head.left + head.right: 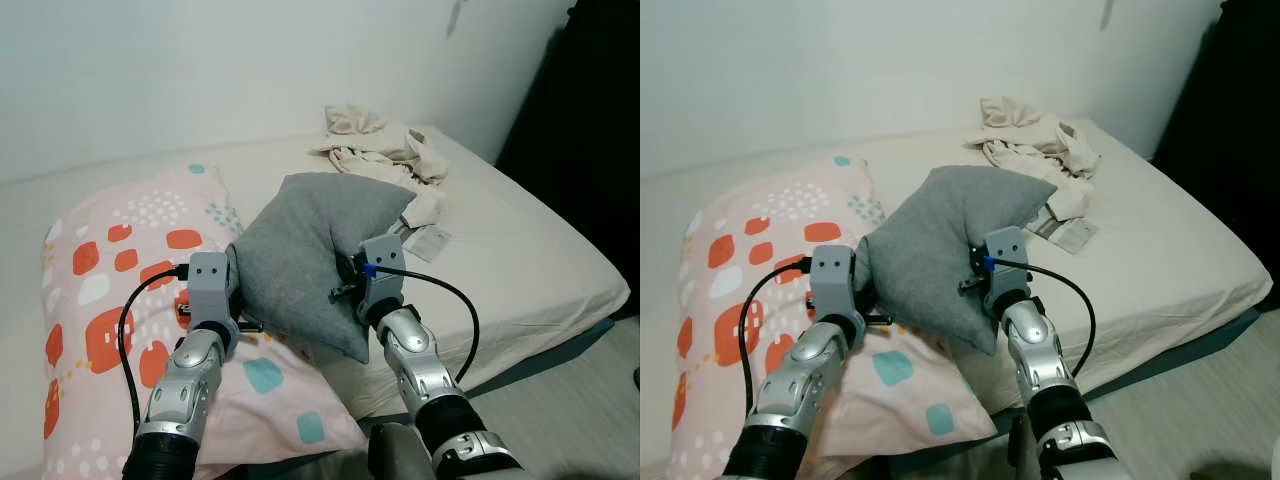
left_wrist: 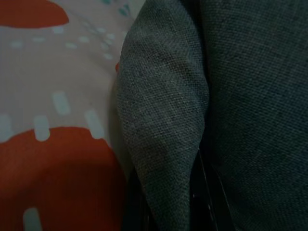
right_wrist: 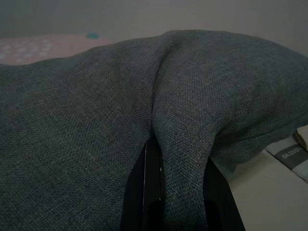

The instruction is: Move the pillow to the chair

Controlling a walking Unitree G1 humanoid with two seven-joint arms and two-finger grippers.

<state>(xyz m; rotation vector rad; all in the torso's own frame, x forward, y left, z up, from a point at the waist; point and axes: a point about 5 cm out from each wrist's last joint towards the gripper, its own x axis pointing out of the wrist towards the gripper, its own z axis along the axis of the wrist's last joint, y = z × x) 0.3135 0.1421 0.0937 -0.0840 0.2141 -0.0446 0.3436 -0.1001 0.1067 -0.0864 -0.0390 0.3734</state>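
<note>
A grey square pillow [image 1: 305, 250] is held up between my two arms, over the near part of the bed [image 1: 520, 260]. My left gripper [image 1: 238, 285] pinches the pillow's left edge; the left wrist view shows a fold of grey pillow [image 2: 163, 144] squeezed between its dark fingers [image 2: 137, 216]. My right gripper [image 1: 345, 285] is shut on the pillow's right side. In the right wrist view a ridge of the grey pillow [image 3: 183, 159] sits clamped between the black fingers [image 3: 144, 202].
A large pink pillow with orange and teal patches [image 1: 120, 300] lies on the bed's left part, under my left arm. A heap of cream clothes [image 1: 385, 150] and a small flat packet [image 1: 430, 243] lie at the far right. Floor [image 1: 570, 400] shows at right.
</note>
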